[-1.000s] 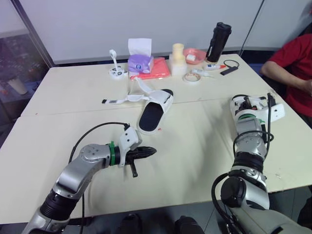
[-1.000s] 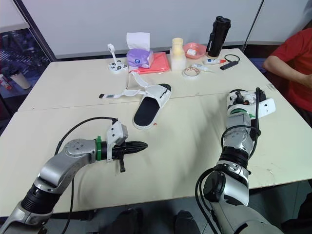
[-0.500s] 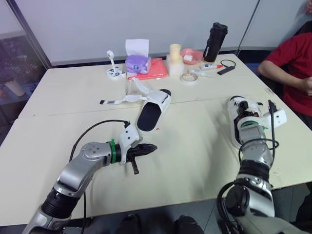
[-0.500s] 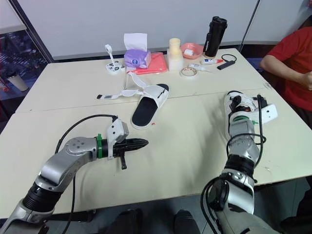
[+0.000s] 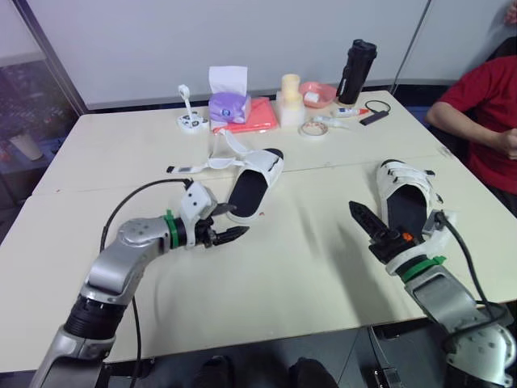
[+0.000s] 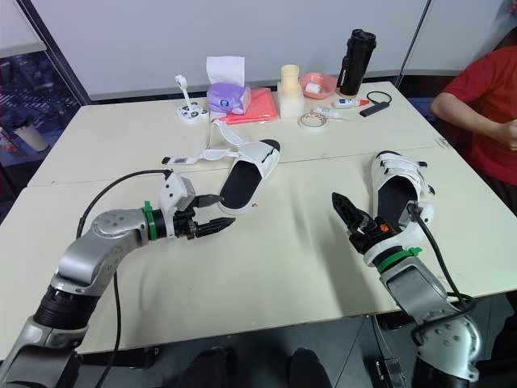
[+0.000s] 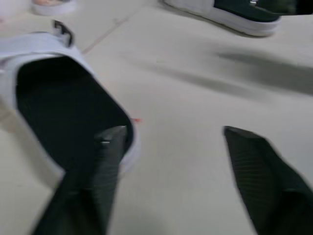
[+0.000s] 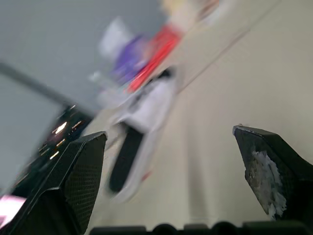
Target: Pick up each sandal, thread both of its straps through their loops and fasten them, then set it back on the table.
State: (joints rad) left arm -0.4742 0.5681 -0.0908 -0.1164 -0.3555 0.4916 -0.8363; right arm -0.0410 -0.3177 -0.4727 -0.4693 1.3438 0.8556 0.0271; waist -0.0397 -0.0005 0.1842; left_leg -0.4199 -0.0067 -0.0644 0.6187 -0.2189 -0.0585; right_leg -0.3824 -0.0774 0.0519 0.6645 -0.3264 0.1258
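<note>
A white sandal with a black insole [image 5: 252, 190] lies at the table's middle, its two straps [image 5: 194, 167] loose and spread out to the left. My left gripper [image 5: 229, 221] hovers open just in front of its heel, touching nothing; the left wrist view has that heel [image 7: 63, 117] close ahead of the fingers [image 7: 93, 186]. A second sandal [image 5: 404, 194] rests on the right with both straps across its top. My right gripper [image 5: 367, 225] is beside it on the left, open and empty, pointing towards the middle sandal [image 8: 137, 142].
Along the far edge stand a purple tissue box [image 5: 230, 101], a red cloth [image 5: 257, 117], cream cups [image 5: 291, 99], a pink bowl [image 5: 319, 91], a tape roll [image 5: 313, 128] and a black bottle [image 5: 357, 71]. A person in a red shirt [image 5: 485, 97] sits at the right.
Both grippers have opened. The left one moved forward to the middle sandal's heel. The right arm drew back from over the right sandal, which now lies uncovered.
</note>
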